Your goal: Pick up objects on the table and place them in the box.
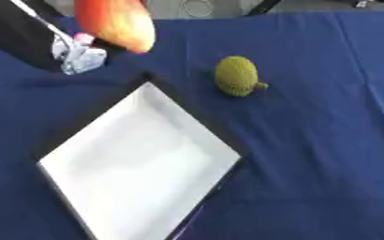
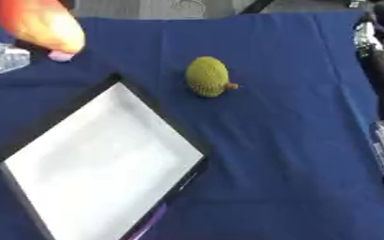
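An orange-red fruit [image 1: 113, 23] hangs high above the table at the upper left, close to the camera. My left hand [image 1: 79, 57], black and silver, comes in from the upper left and holds it from below; a pink object lies on the table behind it, and the fruit hides the rest of the grip. A green bumpy fruit [image 1: 236, 76] with a short stem lies on the blue cloth right of the box's far corner. The white box [image 1: 138, 159] with a dark rim sits askew at the lower left, with nothing in it. My right hand [image 2: 382, 75] shows only as black and silver parts at the right edge.
A blue cloth [image 1: 318, 154] covers the table. The far edge of the table runs along the top of the view, with grey floor and a cable behind it.
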Robot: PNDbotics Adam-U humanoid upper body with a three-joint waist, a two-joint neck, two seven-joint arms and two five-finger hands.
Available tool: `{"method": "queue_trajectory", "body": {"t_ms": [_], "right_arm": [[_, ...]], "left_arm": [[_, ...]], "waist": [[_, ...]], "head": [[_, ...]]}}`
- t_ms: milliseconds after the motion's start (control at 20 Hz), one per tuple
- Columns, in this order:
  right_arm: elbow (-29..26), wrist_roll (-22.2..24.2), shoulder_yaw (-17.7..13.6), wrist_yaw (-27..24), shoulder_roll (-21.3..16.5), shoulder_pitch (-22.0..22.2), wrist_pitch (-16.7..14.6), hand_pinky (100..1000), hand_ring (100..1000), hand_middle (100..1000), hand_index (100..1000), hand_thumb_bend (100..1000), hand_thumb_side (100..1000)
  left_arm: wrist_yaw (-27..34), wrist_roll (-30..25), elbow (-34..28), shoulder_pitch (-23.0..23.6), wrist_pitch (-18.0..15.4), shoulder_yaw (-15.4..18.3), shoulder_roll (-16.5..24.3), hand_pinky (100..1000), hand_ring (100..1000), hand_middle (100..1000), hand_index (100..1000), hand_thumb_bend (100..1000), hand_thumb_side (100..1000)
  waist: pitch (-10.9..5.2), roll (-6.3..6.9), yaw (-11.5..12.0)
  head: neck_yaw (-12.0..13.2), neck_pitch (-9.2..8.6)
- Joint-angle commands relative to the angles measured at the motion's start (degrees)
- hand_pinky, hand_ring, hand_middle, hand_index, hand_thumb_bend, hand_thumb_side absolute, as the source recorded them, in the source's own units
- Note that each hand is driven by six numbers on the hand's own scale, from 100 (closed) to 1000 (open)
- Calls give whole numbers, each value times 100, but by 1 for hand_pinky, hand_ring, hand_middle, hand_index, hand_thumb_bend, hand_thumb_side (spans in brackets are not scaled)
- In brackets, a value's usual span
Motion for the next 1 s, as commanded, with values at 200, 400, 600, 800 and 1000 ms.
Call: {"method": "queue_trajectory", "body": {"t_ms": [200,400,600,800,1000], "right_arm": [[-171,-30,-73,4,-166,11,4,884,880,857,894,100,631],[-170,-24,-62,3,-142,12,11,884,880,857,894,100,632],[-164,-29,-59,0,-115,13,11,884,880,857,894,100,634],[-161,-32,-54,14,-99,43,18,884,881,857,894,100,636],[-158,-37,-51,31,-71,68,28,884,881,857,894,100,638]], "left_arm": [[-77,-153,-76,114,61,-409,210,754,731,652,648,165,156],[-231,-221,-76,192,3,-795,44,744,725,652,647,165,164],[-770,-232,-62,445,-62,-910,-44,739,719,659,646,180,160],[-1328,-233,127,742,-312,-974,-79,740,722,665,649,183,170],[-1575,-233,437,980,-518,-1031,-119,738,723,665,644,181,179]], "waist": [[-189,72,-14],[-188,64,-23],[-176,63,-33],[-164,54,-51],[-151,48,-63]], "head": [[-4,0],[-14,3],[13,8],[31,16],[42,14]]}}
